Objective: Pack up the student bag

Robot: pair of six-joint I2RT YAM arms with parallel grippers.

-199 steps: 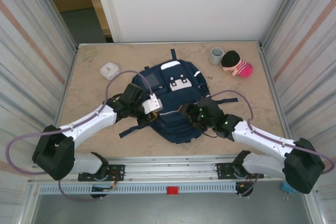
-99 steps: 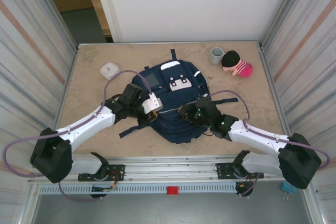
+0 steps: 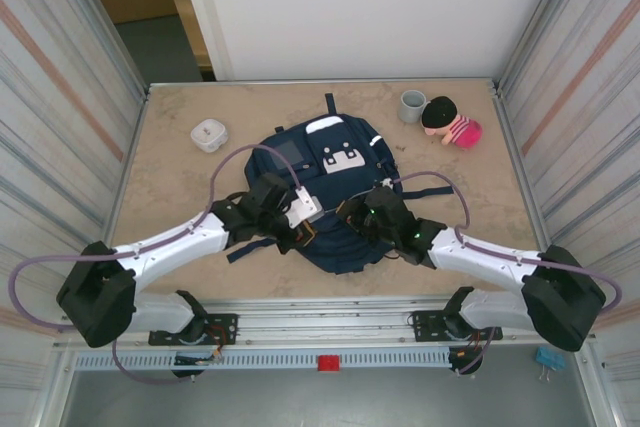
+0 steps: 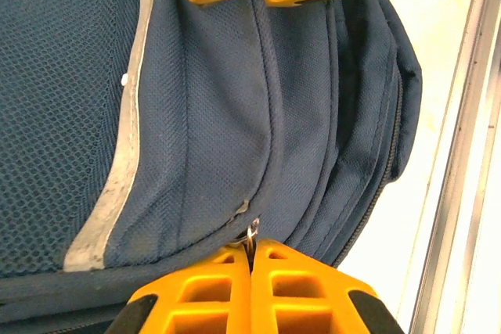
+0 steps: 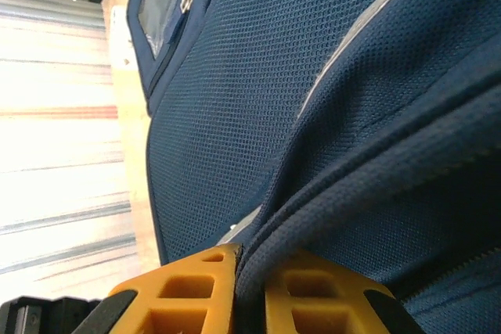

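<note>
Left gripper (image 4: 250, 260) is clamped on the zipper pull (image 4: 251, 232) of the backpack (image 3: 335, 152), which lies flat in the middle of the table (image 3: 170, 177). Right gripper (image 5: 239, 271) pinches a raised fabric ridge of the backpack, probably bracing it so the zipper can slide.

Beige counter (image 3: 165, 177) before me. At 10 o'clock on it, a small white square box (image 3: 208, 134), lying alone. At 1 o'clock, a grey cup (image 3: 412, 106), upright, mouth up. Just beside it, at its 4 o'clock, a plush doll (image 3: 450, 124), dark-haired and pink-striped, lying on its side.
</note>
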